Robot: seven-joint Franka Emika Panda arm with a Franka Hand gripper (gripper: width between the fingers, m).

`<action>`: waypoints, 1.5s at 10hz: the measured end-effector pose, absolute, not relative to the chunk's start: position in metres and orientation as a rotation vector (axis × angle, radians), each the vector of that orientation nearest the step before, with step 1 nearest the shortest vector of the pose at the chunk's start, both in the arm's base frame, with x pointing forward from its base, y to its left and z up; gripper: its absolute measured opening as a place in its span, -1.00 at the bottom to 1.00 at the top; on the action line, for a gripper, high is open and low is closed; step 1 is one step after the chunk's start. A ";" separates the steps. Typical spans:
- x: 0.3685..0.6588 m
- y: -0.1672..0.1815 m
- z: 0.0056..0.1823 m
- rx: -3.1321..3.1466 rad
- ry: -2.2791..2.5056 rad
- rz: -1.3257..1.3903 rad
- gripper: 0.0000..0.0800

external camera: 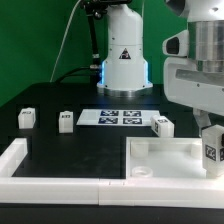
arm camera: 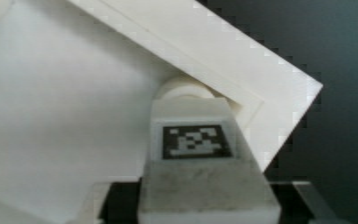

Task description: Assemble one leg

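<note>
At the exterior view's left, one loose leg (external camera: 27, 118) and a second loose leg (external camera: 66, 122) lie on the black worktop (external camera: 60, 98). Next come the marker board (external camera: 120, 117), a third loose leg (external camera: 163, 125) and the white tray-like part (external camera: 150, 150). Rightmost, my jaws are clamped on the leg (external camera: 212, 150), its tag showing, at the tray's inner corner.

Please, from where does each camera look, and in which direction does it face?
Exterior view: off the robot, facing its base across the table; the arm and gripper show.
Wrist view: on the wrist, looking along the gripper at the held leg and the white tray-like part; little of the gripper shows.
Both show that leg and part.
</note>
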State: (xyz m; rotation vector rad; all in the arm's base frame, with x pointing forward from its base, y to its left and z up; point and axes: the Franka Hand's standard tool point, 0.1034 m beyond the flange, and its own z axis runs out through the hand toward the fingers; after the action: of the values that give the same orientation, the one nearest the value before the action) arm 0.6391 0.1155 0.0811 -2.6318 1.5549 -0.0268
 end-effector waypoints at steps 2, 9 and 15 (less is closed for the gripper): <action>0.638 0.116 0.081 -2.513 1.727 -0.003 -0.26; 0.638 0.120 0.081 -2.925 0.878 -0.049 0.61; 0.640 0.121 0.081 -3.066 0.058 -0.122 0.32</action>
State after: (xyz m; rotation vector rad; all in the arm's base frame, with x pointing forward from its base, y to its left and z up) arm 0.6404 0.1213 0.0814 -3.0663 0.0579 -0.1224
